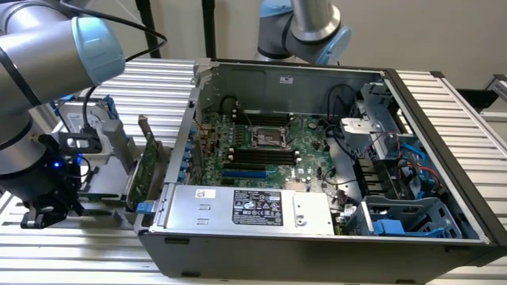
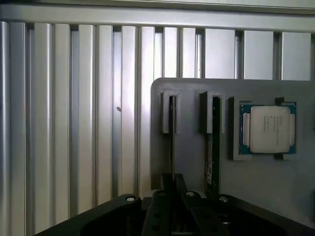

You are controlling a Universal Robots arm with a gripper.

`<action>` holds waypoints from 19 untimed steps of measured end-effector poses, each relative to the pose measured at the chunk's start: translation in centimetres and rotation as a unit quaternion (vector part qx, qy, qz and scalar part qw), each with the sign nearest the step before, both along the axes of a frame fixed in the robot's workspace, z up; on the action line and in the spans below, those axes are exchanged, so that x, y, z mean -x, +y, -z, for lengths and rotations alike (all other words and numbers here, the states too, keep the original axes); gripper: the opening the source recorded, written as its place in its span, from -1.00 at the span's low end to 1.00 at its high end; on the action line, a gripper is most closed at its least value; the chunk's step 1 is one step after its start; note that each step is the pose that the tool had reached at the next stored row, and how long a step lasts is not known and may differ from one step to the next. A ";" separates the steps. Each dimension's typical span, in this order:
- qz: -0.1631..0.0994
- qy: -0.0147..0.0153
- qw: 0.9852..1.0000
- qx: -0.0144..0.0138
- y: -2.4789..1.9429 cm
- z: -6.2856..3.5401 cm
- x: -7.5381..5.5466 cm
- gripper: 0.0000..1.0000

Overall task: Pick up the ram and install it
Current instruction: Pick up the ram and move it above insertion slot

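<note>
While slotted edge-up, the ram (image 2: 172, 142) lies directly beneath the hand (image 2: 173, 179)

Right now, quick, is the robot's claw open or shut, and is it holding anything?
Gripper: cannot be told. It is right at the end of a ram standing on edge in the grey holder.

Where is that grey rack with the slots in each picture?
Exterior view: the grey rack stands at the exterior view's left, outside the computer case, with the hand close by.
Wrist view: the grey rack lies just beyond the hand, holding a silver processor chip.
Shared landmark: the ribbed metal table under the rack, which also appears in the wrist view.
</note>
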State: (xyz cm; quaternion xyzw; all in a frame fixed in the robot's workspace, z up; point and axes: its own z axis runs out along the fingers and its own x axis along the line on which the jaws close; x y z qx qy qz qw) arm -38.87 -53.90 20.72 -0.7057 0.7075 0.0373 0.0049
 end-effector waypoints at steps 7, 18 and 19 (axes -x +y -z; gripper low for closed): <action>0.000 0.000 1.000 0.000 0.00 -3.05 0.0 -1.00; 0.000 0.000 1.000 0.000 0.00 -8.50 -0.6 -1.00; 0.000 0.000 1.000 0.000 0.00 -8.95 -0.8 -1.00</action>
